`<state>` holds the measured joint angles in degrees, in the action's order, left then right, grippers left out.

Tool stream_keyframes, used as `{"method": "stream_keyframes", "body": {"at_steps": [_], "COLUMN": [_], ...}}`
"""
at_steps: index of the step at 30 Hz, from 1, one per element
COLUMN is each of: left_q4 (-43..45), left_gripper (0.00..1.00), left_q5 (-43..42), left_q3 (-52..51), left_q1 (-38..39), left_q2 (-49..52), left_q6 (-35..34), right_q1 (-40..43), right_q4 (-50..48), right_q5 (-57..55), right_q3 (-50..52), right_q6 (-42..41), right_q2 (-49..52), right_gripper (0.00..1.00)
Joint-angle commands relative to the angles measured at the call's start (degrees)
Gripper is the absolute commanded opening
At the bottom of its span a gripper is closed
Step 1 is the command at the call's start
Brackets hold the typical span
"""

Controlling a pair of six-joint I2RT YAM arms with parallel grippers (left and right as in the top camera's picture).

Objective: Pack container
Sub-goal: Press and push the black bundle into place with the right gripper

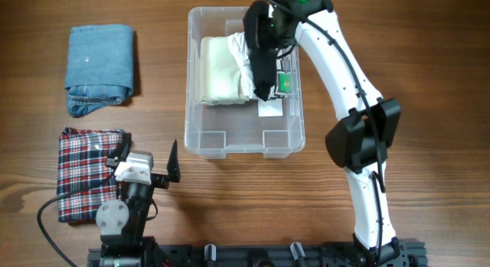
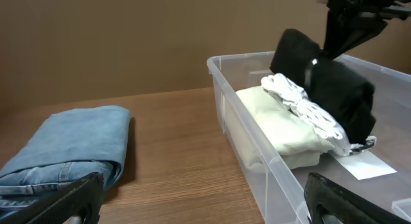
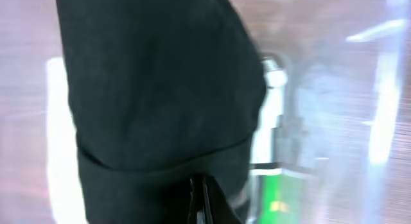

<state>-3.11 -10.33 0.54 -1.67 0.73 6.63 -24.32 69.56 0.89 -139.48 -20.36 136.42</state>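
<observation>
The clear container [image 1: 245, 141] stands at the table's middle. Inside it lie a folded cream garment [image 1: 220, 79] and a crumpled white garment [image 2: 302, 108] on the cream one's right side. My right gripper [image 1: 262, 47] hangs over the container's far right part, shut on a black garment [image 1: 265, 77] that droops onto the white one. In the right wrist view the black garment [image 3: 160, 89] fills about half the frame, pinched between the closed fingertips [image 3: 199, 199]. My left gripper [image 1: 147, 164] stands open near the front left, holding nothing, with the container's near wall [image 2: 257, 147] to its right.
Folded blue jeans [image 1: 99, 68] lie at the far left. A folded red-and-blue plaid garment [image 1: 84, 175] lies at the front left, under the left gripper's edge. A white label [image 1: 269, 108] and a green patch [image 1: 285, 83] show on the container's base.
</observation>
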Motion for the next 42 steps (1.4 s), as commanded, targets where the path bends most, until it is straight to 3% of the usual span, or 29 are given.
{"method": "stream_keyframes", "body": {"at_steps": [1, 15, 28, 42], "left_q4": [-0.35, -0.35, -0.35, -0.35], "left_gripper": [1.00, 1.00, 1.00, 1.00], "left_q5": [0.35, 0.35, 0.35, 0.37], "left_q3": [-0.20, -0.22, -0.22, -0.22], "left_q1": [-0.48, -0.48, -0.48, -0.48], "left_q2": [-0.57, -0.57, -0.57, -0.57], "left_q6": [0.66, 0.66, 0.66, 0.66], "right_q1": [-4.55, -8.76, -10.56, -10.49], "right_q4": [-0.92, -1.62, -8.07, -9.11], "right_q5": [4.57, -3.34, 10.78, 1.01], "right_q3": [0.09, -0.02, 0.00, 0.33], "right_q6": [-0.85, -5.29, -1.33, -1.20], "right_q2": [2.03, 1.11, 0.09, 4.81], "right_gripper": [0.04, 0.04, 0.04, 0.05]}}
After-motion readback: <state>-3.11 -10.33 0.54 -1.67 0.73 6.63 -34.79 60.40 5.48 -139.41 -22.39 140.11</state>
